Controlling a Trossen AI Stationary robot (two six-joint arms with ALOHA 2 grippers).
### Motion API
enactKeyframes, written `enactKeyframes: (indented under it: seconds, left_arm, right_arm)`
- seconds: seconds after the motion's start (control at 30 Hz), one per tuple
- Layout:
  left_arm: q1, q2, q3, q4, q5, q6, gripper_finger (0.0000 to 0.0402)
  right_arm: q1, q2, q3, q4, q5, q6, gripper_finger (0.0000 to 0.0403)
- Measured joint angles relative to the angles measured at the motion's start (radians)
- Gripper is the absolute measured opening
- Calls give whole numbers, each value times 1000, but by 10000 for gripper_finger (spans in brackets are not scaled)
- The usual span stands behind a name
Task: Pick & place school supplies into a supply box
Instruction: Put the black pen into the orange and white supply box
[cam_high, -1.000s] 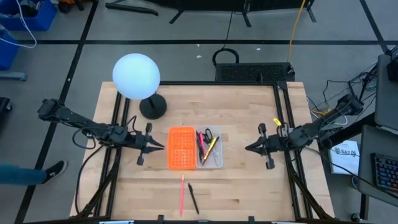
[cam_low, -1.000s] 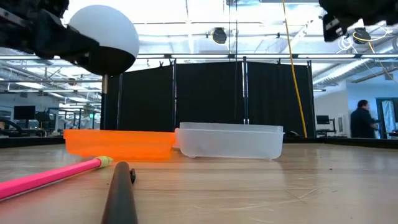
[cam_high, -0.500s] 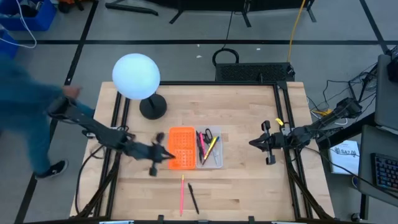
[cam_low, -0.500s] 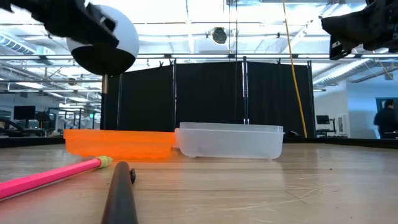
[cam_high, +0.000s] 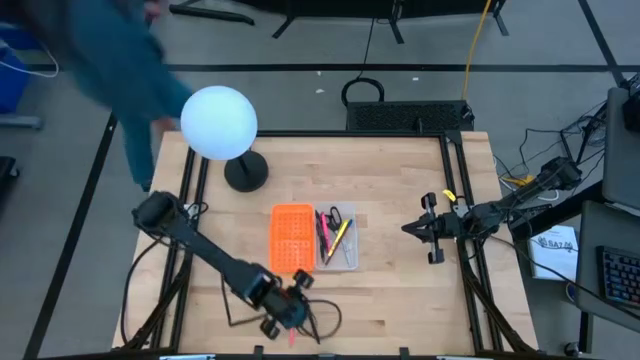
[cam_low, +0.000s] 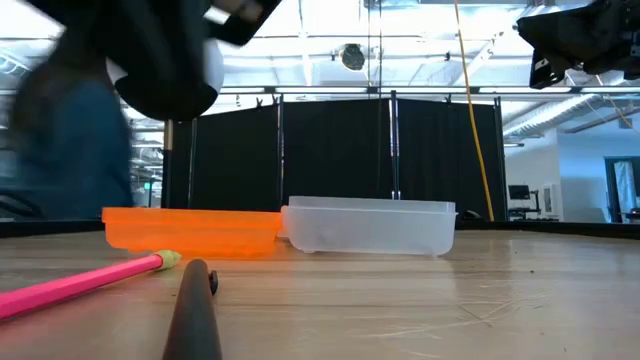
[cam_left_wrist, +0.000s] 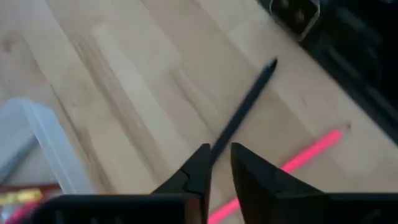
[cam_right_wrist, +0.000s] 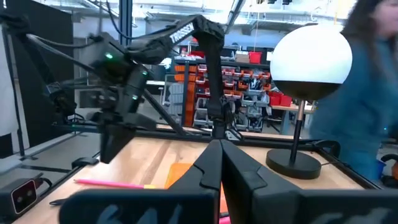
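Note:
The supply box lies mid-table, its orange perforated half (cam_high: 292, 238) joined to the clear half (cam_high: 339, 239). The clear half holds pens and black-handled scissors (cam_high: 337, 216). A pink pencil (cam_left_wrist: 305, 155) and a black pen (cam_left_wrist: 242, 112) lie flat on the wood near the table's near edge, also low in the low view as pencil (cam_low: 80, 283) and pen (cam_low: 195, 315). My left gripper (cam_high: 297, 310) (cam_left_wrist: 221, 149) hovers above the pen with a narrow gap between its fingers. My right gripper (cam_high: 408, 228) (cam_right_wrist: 217, 149) waits shut, right of the box.
A white globe lamp (cam_high: 218, 122) stands on its dark base (cam_high: 246, 172) at the far left of the table. A person in blue (cam_high: 110, 50) moves past the far left corner. Cables (cam_high: 320, 322) trail by the left gripper. Bare wood lies right of the pen.
My left arm has swung from the left of the box toward the near edge and now stands over the black pen and pink pencil. A person has moved along the table's left side toward the far corner. The box and the supplies have stayed put.

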Motion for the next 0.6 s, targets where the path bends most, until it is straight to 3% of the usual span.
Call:
enactKeyframes:
  seconds: [0.23, 0.6]
  left_arm:
    - [-19, 107, 179, -98, -22, 65, 135]
    - [-12, 209, 195, -96, 61, 216, 170]
  right_arm:
    - [0, 0, 0, 0, 0, 40, 0]
    - [0, 10, -1, -2, 0, 79, 0]
